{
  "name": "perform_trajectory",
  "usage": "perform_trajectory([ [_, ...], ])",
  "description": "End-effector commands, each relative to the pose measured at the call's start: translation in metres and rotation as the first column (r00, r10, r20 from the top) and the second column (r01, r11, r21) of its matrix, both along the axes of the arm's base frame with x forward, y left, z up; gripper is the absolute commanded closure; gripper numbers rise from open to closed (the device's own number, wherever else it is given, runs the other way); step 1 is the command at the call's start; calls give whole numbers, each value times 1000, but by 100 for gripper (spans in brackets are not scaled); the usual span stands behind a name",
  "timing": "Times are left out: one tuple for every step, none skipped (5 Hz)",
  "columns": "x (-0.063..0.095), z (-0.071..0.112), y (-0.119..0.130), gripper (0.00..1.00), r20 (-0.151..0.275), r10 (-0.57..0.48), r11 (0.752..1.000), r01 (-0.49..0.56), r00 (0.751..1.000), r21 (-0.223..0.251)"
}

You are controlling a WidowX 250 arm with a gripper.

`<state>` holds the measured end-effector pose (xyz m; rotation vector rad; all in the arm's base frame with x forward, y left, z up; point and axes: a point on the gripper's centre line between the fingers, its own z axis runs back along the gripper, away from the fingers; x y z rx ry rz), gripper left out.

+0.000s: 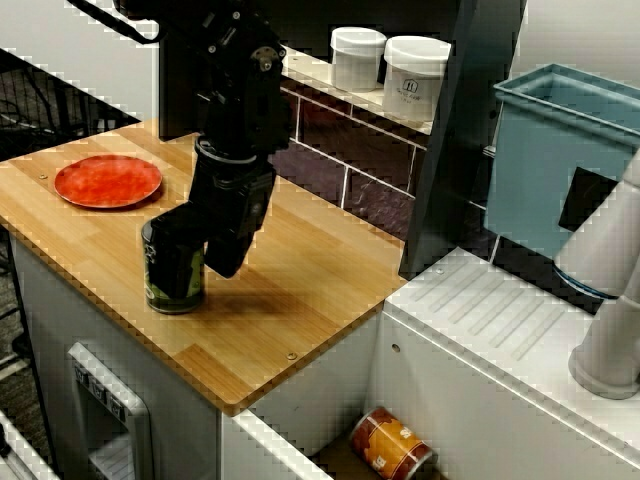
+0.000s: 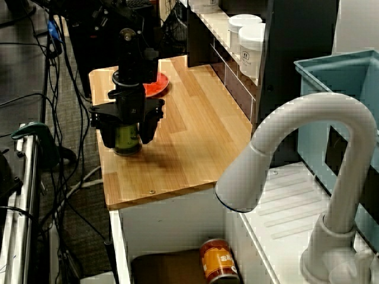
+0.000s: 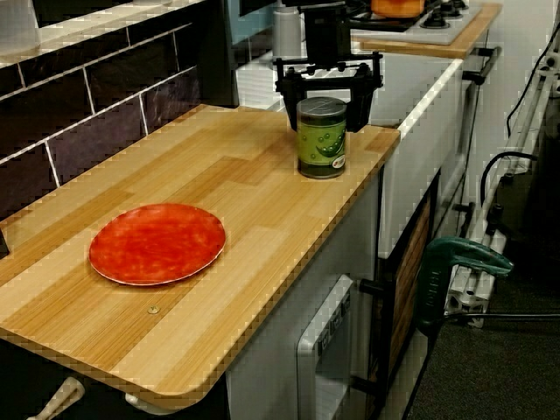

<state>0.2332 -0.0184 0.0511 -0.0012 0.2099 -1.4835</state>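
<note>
The tool (image 2: pixel 128 137) hangs right over the green can (image 3: pixel 321 140), and its fingers (image 3: pixel 288 96) are closed on the can, one against each side. The can is clamped. The can stands upright on the wooden counter (image 3: pixel 262 201), close to the front edge. In the view from above, the red plate (image 1: pixel 108 181) lies well apart from it at ten o'clock.

It looks like a rigid tin, sealed, and probably carries some weight. The label wrap looks smooth, so it could slip under a light pinch. I judge the best hold to be across the round wall at mid-height, below the top rim, with the pads square to the sides.

The wrist points straight down, and the black arm rises near vertical above the can.

Further out, two white jars (image 1: pixel 415 78) sit on the shelf at one o'clock. An orange can (image 2: pixel 218 260) lies on its side down in the open compartment below the counter.
</note>
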Motion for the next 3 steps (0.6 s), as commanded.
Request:
perform_trajectory([
  [15,16,30,0,90,16,1000,-18,996,26],
  [18,17,46,0,110,42,998,-47,993,38],
  [22,20,62,0,117,73,996,-78,991,41],
])
